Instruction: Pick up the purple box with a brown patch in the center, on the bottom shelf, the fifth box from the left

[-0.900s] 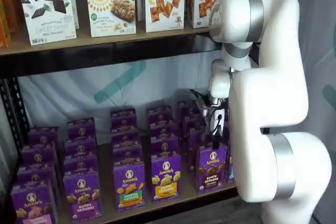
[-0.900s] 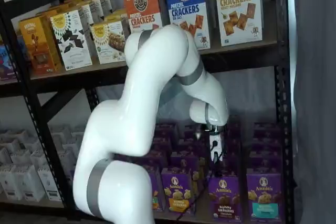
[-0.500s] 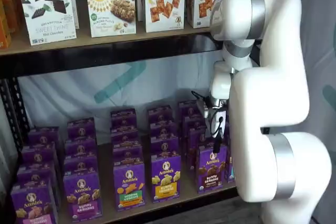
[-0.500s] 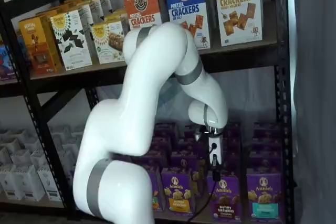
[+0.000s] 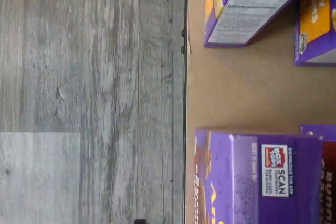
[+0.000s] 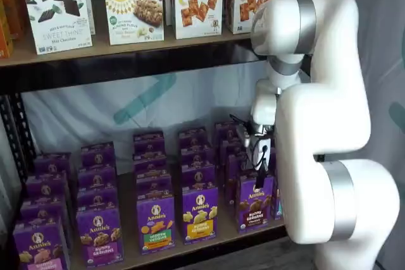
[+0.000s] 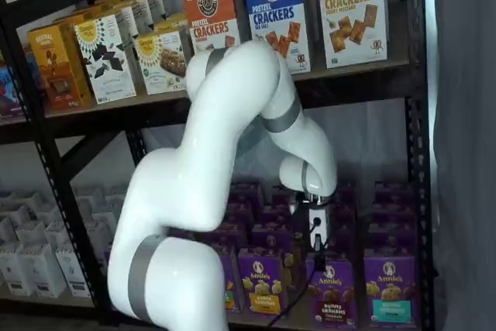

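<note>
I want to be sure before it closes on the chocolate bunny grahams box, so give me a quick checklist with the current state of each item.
1. The purple box stands upright at the front of the bottom shelf: ok.
2. The gripper hangs directly above that box: ok.
3. Jaws plainly open: cannot tell, seen side-on.
4. Jaws level with the box top: cannot tell.
5. Yellow-banded box stands apart from the target: ok.
6. Cable hanging clear of the box: cannot tell.

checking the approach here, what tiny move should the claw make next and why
Probably ease straight down a little more. In both shelf views the claw hangs just above the top of the purple box at the front of the bottom shelf, with nothing gripped. Whether its fingers are open cannot be told.
</note>
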Motion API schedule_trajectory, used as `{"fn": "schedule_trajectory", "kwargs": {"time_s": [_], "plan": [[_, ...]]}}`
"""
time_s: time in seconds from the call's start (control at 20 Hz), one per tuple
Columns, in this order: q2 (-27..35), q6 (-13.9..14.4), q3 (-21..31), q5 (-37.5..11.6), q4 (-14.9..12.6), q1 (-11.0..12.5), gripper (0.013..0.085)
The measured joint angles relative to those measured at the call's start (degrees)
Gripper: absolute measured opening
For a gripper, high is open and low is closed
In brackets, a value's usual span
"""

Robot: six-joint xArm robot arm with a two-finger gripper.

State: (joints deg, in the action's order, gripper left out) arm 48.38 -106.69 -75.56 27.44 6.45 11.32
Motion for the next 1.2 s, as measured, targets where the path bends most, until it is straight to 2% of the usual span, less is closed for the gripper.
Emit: {"fn": "schedule_trajectory", "kwargs": {"time_s": [0.4, 0.85, 1.2], "plan": [[4.9, -0.5, -4.4, -0.7, 0.5, 0.1, 0.085], [9.2, 3.2, -8.6, -0.5, -2.9, -0.7, 0.085], [12.1, 3.9, -11.1, -1.0, -3.4, -0.9, 0.085]]}}
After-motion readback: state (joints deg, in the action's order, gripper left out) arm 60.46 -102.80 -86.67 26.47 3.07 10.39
